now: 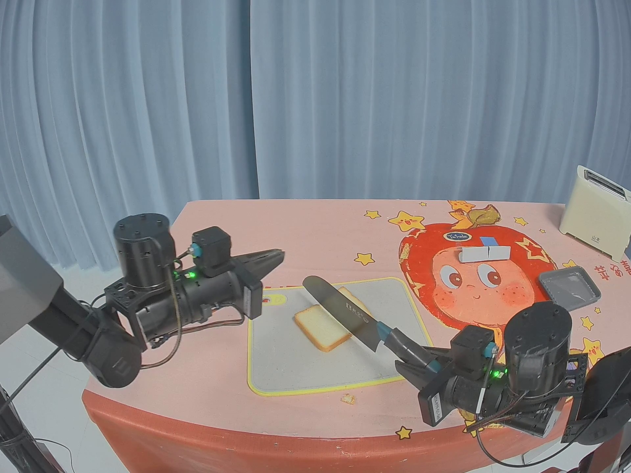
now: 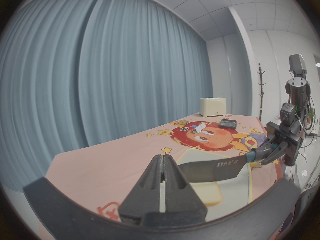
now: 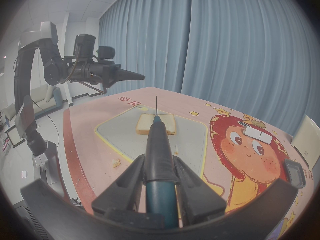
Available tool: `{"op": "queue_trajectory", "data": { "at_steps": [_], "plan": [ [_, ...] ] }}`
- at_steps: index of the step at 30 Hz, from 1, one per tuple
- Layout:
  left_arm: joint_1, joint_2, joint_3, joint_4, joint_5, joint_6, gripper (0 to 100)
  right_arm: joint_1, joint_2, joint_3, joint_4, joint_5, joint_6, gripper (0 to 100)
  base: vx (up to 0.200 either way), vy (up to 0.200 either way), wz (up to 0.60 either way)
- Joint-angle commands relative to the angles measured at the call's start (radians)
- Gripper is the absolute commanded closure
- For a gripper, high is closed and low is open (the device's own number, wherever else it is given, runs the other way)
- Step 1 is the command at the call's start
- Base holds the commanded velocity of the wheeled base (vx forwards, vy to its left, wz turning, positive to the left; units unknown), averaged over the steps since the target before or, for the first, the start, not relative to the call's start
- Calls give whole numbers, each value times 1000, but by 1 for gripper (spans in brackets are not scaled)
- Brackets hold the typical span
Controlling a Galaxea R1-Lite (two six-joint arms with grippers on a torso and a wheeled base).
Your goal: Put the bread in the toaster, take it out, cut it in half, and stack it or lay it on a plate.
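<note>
A slice of bread lies flat on the white cutting board. My right gripper is shut on the knife handle. The dark knife blade is held in the air just above the bread, lying across it. My left gripper is shut and empty, hovering above the board's far left corner. The cream toaster stands at the table's far right. A small dark tray-like plate lies near it.
A white block with a blue piece sits on the cartoon face of the pink tablecloth. Bread crumbs lie by the board's near edge. A curtain hangs behind the table.
</note>
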Motion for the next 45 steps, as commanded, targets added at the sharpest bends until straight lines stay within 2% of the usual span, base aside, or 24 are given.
{"op": "queue_trajectory", "data": {
  "at_steps": [1, 5, 11, 14, 21, 39, 45],
  "plan": [
    [100, -146, 144, -33, -6, 1, 100, -1, 7, 7, 8, 0, 0, 100, 0, 0, 0],
    [149, -209, 253, -81, -9, 1, 100, -1, 7, 7, 8, 0, 0, 100, 0, 0, 0],
    [144, -201, 365, -219, -9, 1, 100, -1, -4, -10, -2, 0, 0, 100, 0, 0, 0],
    [144, -198, 362, -280, -9, 2, 100, -1, 1, -4, 6, 0, 0, 100, 0, 0, 0],
    [101, -158, 360, -285, -4, 2, 100, -1, 10, -1, -2, -2, 0, 100, 0, 0, 0],
    [109, -155, 372, -285, 0, 4, 100, -1, -12, -5, 6, -6, 0, 100, 0, 0, 0],
    [110, -154, 375, -286, 0, 4, 100, 4, 37, 12, -2, -8, 0, 100, 0, 0, 0]
  ]
}}
